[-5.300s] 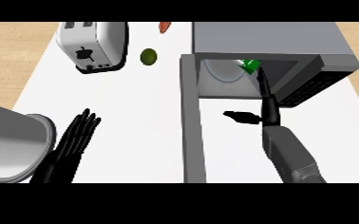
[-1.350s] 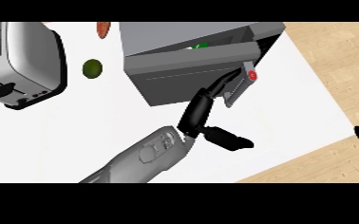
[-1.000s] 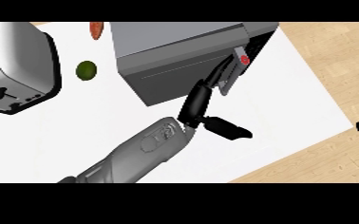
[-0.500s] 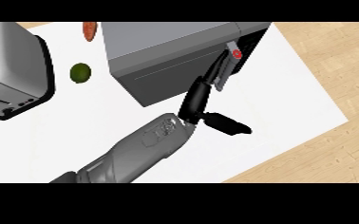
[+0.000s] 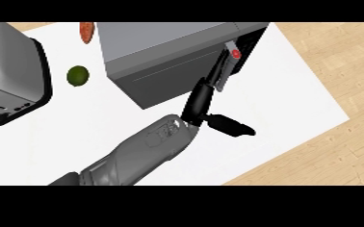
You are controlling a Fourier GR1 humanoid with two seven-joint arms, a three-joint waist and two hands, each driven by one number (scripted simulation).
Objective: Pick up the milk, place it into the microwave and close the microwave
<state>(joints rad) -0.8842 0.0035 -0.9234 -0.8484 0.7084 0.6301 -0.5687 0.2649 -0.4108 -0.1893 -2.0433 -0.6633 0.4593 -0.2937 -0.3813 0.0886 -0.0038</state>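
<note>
The right hand [image 5: 206,107], fingers straight and thumb apart, presses the microwave [image 5: 171,57] door's right edge on the white bench [image 5: 298,91] to shut it; the milk is hidden, presumably inside.

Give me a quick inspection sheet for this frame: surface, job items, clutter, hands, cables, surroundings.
Surface: white counter, wood-coloured area past its right edge.
Job's things: microwave, door looks nearly shut; milk not visible.
Clutter: green round item; reddish item at the top edge; grey appliance at left.
Robot hands: only one robot hand shows, fingers straight against the microwave door by its handle, thumb spread aside; the arm enters from lower left, so which side it is can't be told.
Cables: nothing seen.
Surroundings: only the wood-coloured area seen beyond the counter.
</note>
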